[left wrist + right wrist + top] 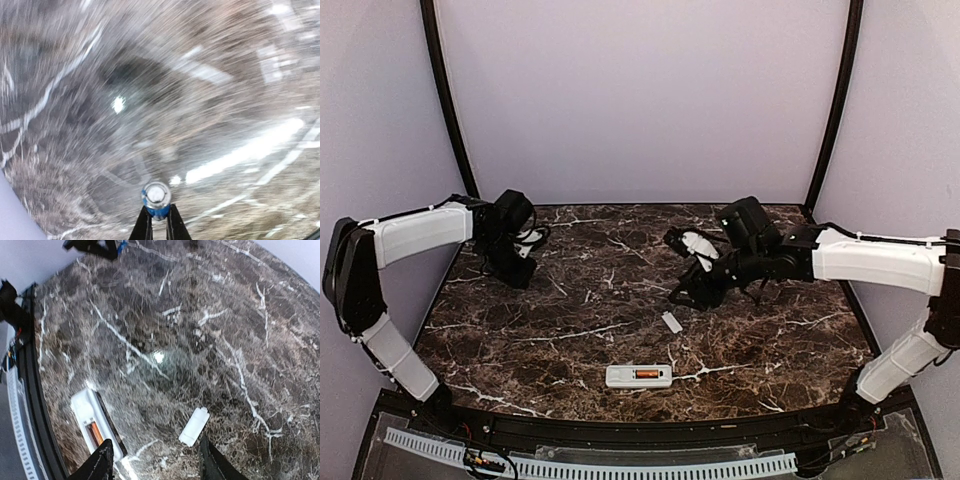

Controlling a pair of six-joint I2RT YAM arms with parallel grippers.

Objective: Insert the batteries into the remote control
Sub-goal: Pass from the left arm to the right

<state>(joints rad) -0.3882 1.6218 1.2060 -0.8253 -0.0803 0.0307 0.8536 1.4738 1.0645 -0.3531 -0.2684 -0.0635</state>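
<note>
On the dark marble table [770, 340] our white rectangular remote control [638, 376] lies back up at the front. Our right gripper [156, 462] hangs part open, empty; the left gripper [157, 216] pinches the slim blue battery [156, 195], not yet loaded. The orange-red battery [647, 374] already sits in the remote.

Top camera sitting high behind arm bases, looking down and forward across whole table [520, 330] to back wall. Left wrist camera hovering close over table, facing down past own fingers [142, 227], picture blurring. Right wrist camera hanging higher, taking in near edge; sharing remote [84, 407] and white cover [195, 426] with top view.
</note>
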